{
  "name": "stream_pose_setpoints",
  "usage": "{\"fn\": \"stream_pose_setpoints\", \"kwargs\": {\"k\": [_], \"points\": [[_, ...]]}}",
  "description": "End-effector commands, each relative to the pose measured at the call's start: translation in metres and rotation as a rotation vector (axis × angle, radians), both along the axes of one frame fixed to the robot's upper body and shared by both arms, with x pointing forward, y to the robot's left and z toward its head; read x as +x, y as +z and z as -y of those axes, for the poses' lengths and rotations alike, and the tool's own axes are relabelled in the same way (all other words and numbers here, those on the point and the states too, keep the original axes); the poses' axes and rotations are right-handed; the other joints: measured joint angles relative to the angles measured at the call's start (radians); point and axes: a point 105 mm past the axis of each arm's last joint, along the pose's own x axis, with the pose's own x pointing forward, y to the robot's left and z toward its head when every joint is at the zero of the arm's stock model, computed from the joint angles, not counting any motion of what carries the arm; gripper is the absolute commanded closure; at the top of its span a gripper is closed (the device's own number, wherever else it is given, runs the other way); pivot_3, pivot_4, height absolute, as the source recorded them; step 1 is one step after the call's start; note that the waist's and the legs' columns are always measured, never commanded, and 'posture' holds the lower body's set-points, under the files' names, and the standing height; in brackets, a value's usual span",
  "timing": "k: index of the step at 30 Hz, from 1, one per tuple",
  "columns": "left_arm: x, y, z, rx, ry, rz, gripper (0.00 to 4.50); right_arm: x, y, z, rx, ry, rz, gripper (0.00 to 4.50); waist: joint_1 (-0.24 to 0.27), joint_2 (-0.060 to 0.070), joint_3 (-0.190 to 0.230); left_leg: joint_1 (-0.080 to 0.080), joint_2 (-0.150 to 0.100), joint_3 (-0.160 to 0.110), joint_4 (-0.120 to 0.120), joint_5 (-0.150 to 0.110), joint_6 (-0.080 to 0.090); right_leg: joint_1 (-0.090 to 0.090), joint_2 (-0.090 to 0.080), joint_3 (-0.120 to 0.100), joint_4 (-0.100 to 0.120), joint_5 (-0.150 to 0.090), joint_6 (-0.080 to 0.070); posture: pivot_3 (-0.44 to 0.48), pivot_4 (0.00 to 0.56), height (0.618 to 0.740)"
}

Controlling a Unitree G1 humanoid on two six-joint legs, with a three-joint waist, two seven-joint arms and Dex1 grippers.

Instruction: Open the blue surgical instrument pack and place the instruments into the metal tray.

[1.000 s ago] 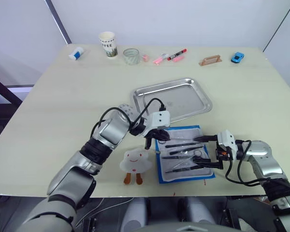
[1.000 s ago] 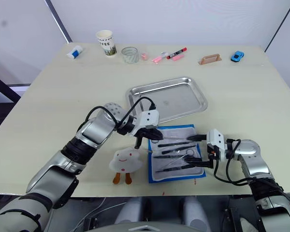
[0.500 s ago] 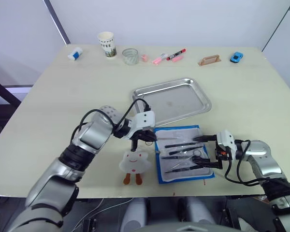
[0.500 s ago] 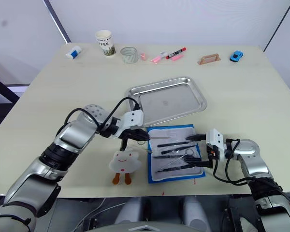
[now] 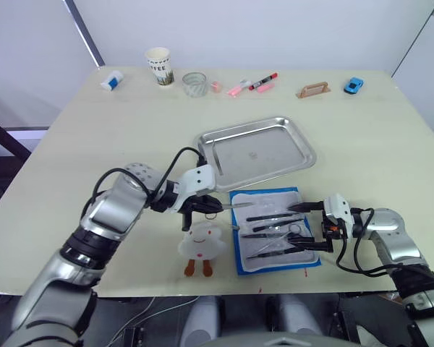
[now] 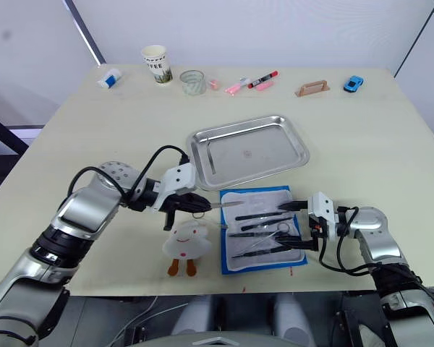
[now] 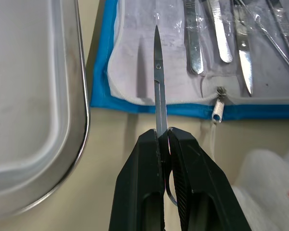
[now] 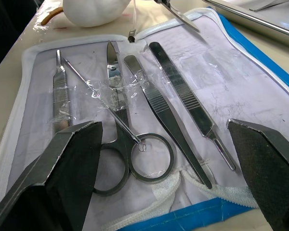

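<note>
Left gripper (image 7: 164, 137) clamped on scissors (image 7: 158, 91), blades toward 3 o'clock over blue surgical instrument pack (image 5: 309, 257); metal tray (image 5: 304, 165) at 12 o'clock. Right gripper (image 5: 301, 225) spread wide over remaining instruments (image 8: 135, 103).

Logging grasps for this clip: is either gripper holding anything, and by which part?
The left gripper holds scissors near the handle end, blades pointing out. The right gripper is open over the pack, holding nothing.

Lab test bench: pale table (image 5: 94, 144) against bare white walls (image 5: 275, 29).
</note>
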Motion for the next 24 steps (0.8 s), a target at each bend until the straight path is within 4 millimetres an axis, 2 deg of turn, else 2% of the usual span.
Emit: {"fn": "stream_pose_setpoints", "kwargs": {"k": [1,7,13,15,24], "points": [[0.0,0.022,0.004,-0.069,0.01,0.059,4.28,-0.008,-0.02,0.003,-0.055,0.006,-0.081,0.0,0.0,0.0,0.0,0.0,0.0,0.0,0.0,0.0,0.0,0.0,0.0,0.0,0.0,0.0,0.0,0.0,0.15,0.74],[0.01,0.039,0.018,-0.208,0.118,0.085,4.28,-0.008,-0.019,0.004,-0.057,0.009,-0.084,0.0,0.0,0.0,0.0,0.0,0.0,0.0,0.0,0.0,0.0,0.0,0.0,0.0,0.0,0.0,0.0,0.0,0.15,0.74],[0.035,0.063,0.037,-0.404,0.326,0.105,4.28,-0.007,-0.018,0.006,-0.06,0.01,-0.084,0.0,0.001,-0.001,0.0,0.0,0.0,0.0,0.0,0.0,0.0,0.0,0.0,0.0,0.0,0.0,0.0,0.0,0.15,0.74],[0.05,0.068,0.042,-0.424,0.425,0.171,4.28,-0.007,-0.017,0.006,-0.062,0.01,-0.084,0.0,0.001,-0.001,0.0,0.0,0.0,0.0,0.0,0.0,0.0,0.0,0.0,0.0,0.0,0.0,0.0,0.0,0.15,0.74],[0.091,0.071,0.058,-0.568,0.881,0.216,4.28,-0.006,-0.015,0.009,-0.077,0.022,-0.085,0.0,0.002,-0.001,0.0,0.0,-0.001,-0.001,0.001,0.0,0.0,0.0,-0.001,0.0,0.0,0.0,0.0,0.0,0.15,0.74]]}}
